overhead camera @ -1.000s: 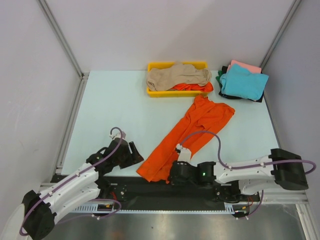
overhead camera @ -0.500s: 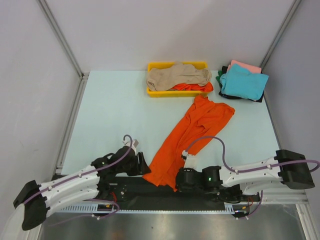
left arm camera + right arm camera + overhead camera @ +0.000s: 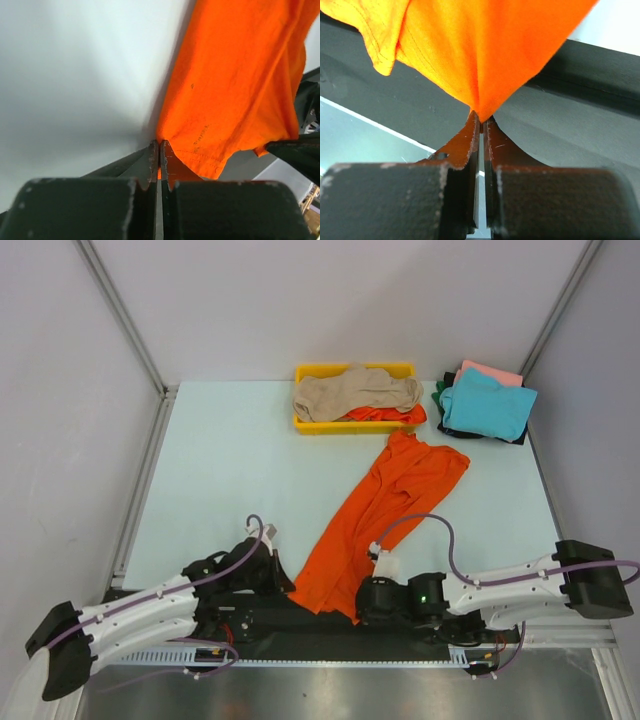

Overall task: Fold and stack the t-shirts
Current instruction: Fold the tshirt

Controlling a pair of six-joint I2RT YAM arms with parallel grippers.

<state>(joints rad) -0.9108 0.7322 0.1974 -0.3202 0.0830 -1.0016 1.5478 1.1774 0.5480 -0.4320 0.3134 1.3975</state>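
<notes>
Left hand (image 3: 159, 148) now on orange t-shirt (image 3: 235, 85)

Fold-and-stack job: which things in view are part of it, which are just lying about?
Job:
- orange shirt, near hem pinched by left gripper and right gripper
- beige shirt
- teal shirt, pink shirt, green shirt, piled far right

Lying about:
- yellow tray, holding the beige shirt

The pale table (image 3: 220, 470) carries a shallow yellow tray (image 3: 315, 427) at the middle of its far edge. Just right of the tray sits a stack of t-shirts (image 3: 485, 405), teal on top, with pink and dark green showing beneath. An orange t-shirt (image 3: 385, 500) lies stretched in a long diagonal from just in front of the tray down to the black strip (image 3: 300, 635) along the near edge.
</notes>
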